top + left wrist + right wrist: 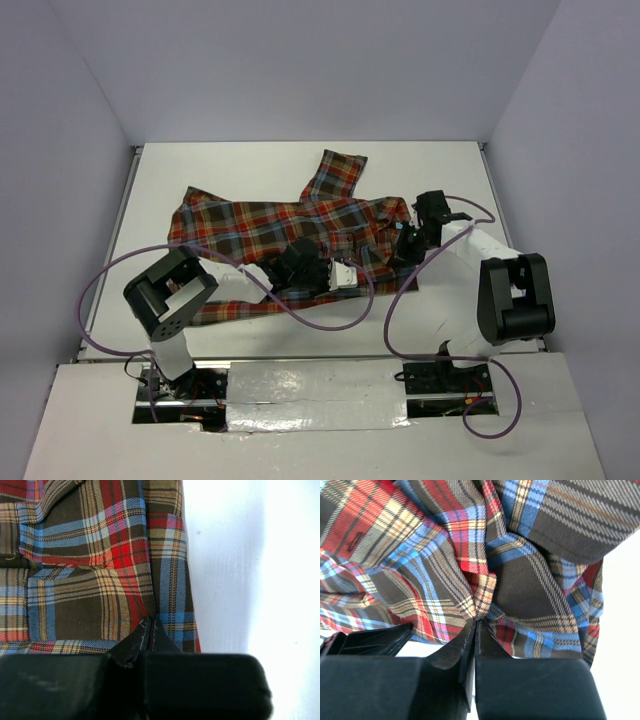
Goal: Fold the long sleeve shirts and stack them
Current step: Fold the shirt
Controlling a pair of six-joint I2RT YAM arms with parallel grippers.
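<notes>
Top view: plaid flannel shirt (260,225) lies spread and rumpled mid-counter (450,170), one sleeve pointing to the far side, another trailing near the left arm (175,295). Both arm tips are dark against dark checks and hard to separate.

Left wrist: left fingers (135,640) clenched on the shirt's edge, puckering the woven cloth. Bare white counter to the right. Black housing hides the finger bases.

Right wrist: right fingers (487,645) clenched on a bunched fold. Deeply creased cloth nearly fills the view, cut off on three sides.
</notes>
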